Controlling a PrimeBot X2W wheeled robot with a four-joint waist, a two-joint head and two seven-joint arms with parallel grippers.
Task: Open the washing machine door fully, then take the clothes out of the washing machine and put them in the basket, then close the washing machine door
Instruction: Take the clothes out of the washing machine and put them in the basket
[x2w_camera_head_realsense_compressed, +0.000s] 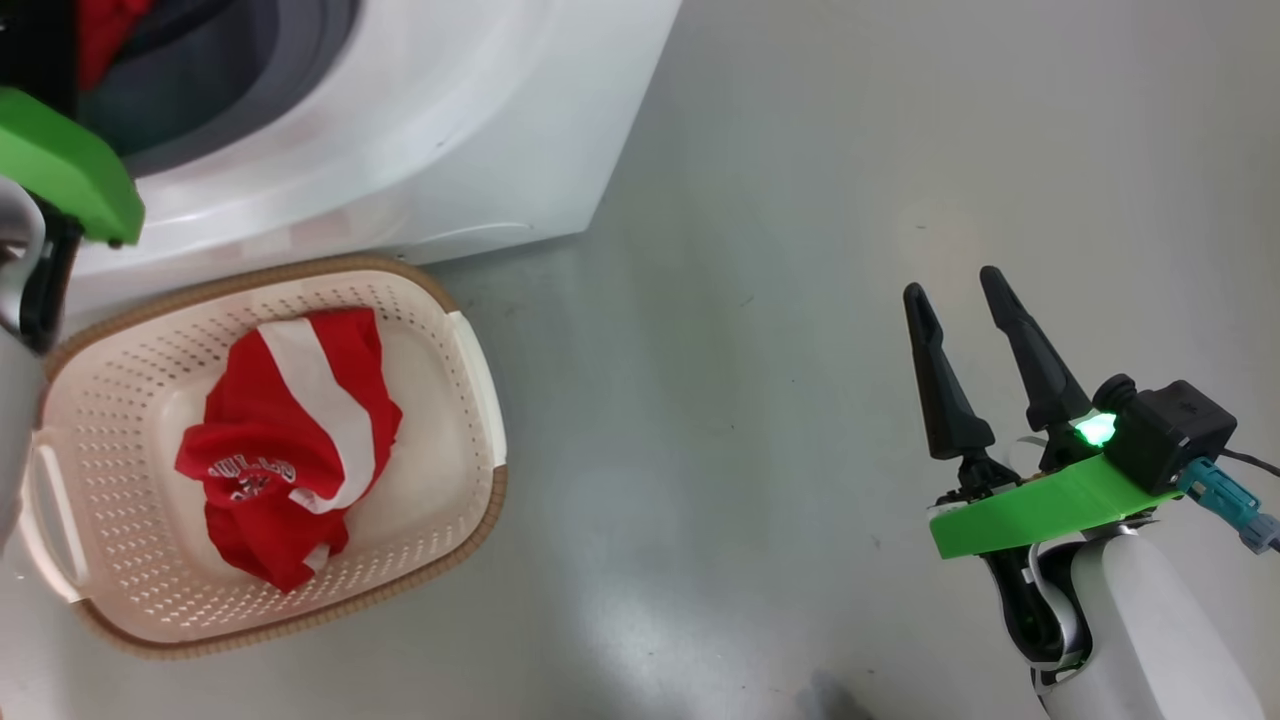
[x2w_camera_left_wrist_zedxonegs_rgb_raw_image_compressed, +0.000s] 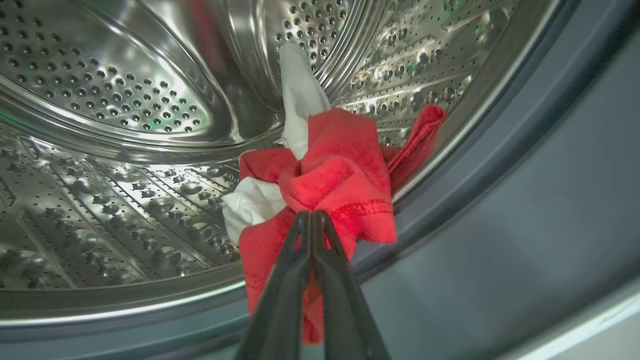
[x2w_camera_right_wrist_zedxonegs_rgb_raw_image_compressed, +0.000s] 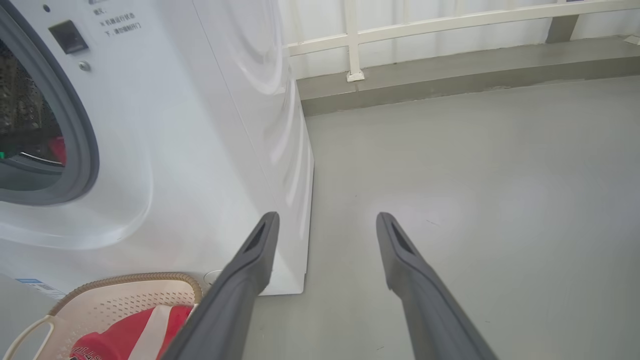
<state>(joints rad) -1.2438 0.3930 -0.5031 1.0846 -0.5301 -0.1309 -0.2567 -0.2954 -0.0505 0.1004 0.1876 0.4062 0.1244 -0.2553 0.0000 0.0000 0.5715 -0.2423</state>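
Setting: grey floor (x2w_camera_head_realsense_compressed: 760, 400), smooth and lightly glossy; a pale railing (x2w_camera_right_wrist_zedxonegs_rgb_raw_image_compressed: 450, 25) along the far edge in the right wrist view.

Washing machine (x2w_camera_head_realsense_compressed: 450, 130): white front-loader standing at the far left, its mouth uncovered. Grey gasket (x2w_camera_left_wrist_zedxonegs_rgb_raw_image_compressed: 525, 200) rings a perforated steel drum (x2w_camera_left_wrist_zedxonegs_rgb_raw_image_compressed: 125, 85). A small blue-and-white label (x2w_camera_right_wrist_zedxonegs_rgb_raw_image_compressed: 35, 285) sits low on its front.

Basket (x2w_camera_head_realsense_compressed: 470, 370): cream, perforated, brown woven-look rim; on the floor just in front of the machine, near left.

Jersey (x2w_camera_head_realsense_compressed: 290, 430): red with a broad white stripe and white lettering, crumpled in the middle of the basket.

Red-and-white garment (x2w_camera_left_wrist_zedxonegs_rgb_raw_image_compressed: 340, 170): bunched inside the drum at its front lip, against the gasket side.

Left gripper (x2w_camera_left_wrist_zedxonegs_rgb_raw_image_compressed: 311, 215): reaching into the drum, fingers pressed together and pinching a red fold of the red-and-white garment at its stitched hem.

Right gripper (x2w_camera_head_realsense_compressed: 951, 281): at the near right above bare floor, well apart from the basket and machine; fingers spread, holding nothing, pointing away toward the far side.
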